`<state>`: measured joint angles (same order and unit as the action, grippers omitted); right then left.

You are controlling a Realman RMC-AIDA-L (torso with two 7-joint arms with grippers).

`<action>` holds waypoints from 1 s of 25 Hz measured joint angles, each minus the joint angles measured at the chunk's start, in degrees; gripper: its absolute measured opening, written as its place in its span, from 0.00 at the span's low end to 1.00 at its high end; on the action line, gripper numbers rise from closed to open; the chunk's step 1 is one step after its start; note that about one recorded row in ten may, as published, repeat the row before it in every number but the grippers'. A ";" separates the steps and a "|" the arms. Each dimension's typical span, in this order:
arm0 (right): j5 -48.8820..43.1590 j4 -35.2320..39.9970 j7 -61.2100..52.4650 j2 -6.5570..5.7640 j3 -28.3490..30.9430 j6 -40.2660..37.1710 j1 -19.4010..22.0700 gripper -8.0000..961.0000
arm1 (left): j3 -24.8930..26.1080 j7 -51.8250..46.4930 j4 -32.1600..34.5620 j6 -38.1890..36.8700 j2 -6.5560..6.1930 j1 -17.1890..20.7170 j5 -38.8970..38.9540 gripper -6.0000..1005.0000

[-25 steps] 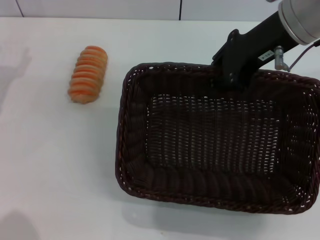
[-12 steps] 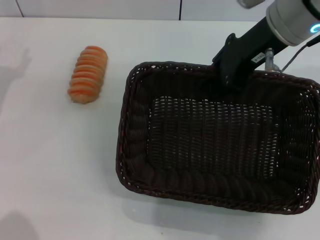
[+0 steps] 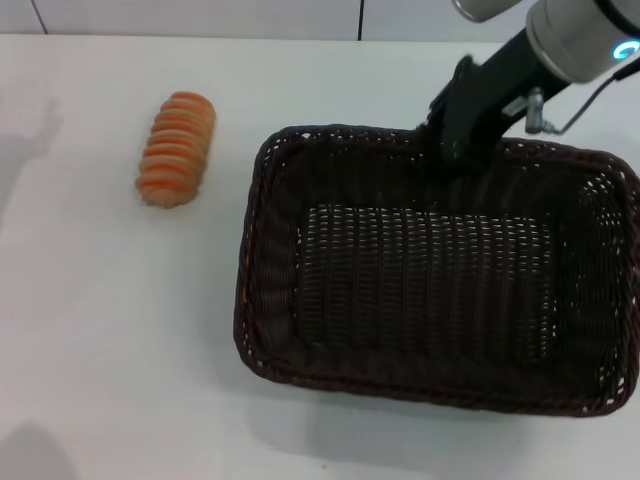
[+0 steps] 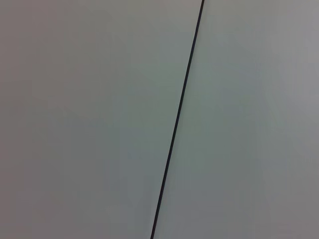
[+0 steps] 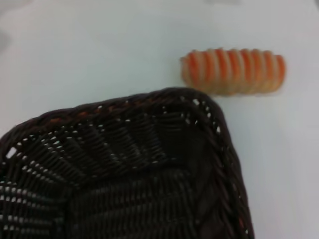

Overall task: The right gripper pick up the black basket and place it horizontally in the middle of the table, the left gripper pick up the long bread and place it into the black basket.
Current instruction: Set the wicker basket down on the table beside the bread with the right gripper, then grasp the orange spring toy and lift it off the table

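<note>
The black basket (image 3: 258, 255) lies on the white table (image 3: 110, 340), right of the middle, with its long side running left to right. My right gripper (image 3: 455, 152) reaches down from the far right and is opening to let go of the basket's far rim. The basket is empty. The long bread (image 3: 177, 148) lies on the table to the basket's far left, apart from it. The right wrist view shows a corner of the basket (image 5: 124, 169) and the bread (image 5: 233, 71) beyond it. The left gripper is out of view.
The left wrist view shows only a plain grey surface with a thin dark seam (image 4: 177, 124). White table stretches left and in front of the basket. A wall edge (image 3: 360, 20) runs along the far side.
The right gripper has shifted slightly farther back and the basket has tipped with it, so its raised far side has come down and it lies more level. The bread has not moved.
</note>
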<state>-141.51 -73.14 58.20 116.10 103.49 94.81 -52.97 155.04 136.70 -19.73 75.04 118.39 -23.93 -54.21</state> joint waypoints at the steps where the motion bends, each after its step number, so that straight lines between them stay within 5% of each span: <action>1: -0.43 -0.65 -0.16 0.03 0.00 -0.20 -0.08 0.35 | 0.00 -0.03 0.00 0.10 0.00 0.00 0.00 0.73; 14: -6.43 -8.08 -2.79 0.35 -0.06 -1.64 -0.88 0.35 | -0.09 -0.38 -0.19 0.73 -0.01 0.02 0.00 0.72; 21: -7.88 -20.59 -6.31 2.92 -1.14 -18.00 10.67 0.35 | -0.10 -0.56 -0.30 1.14 -0.17 0.08 0.06 0.72; 25: -8.80 -24.68 -11.73 3.10 -6.20 -30.28 18.41 0.35 | -0.09 -0.63 -0.55 1.14 -0.20 0.10 0.08 0.72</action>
<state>-150.31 -97.82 46.46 119.20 97.29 64.54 -34.56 154.95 136.07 -20.28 76.18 118.20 -23.82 -54.13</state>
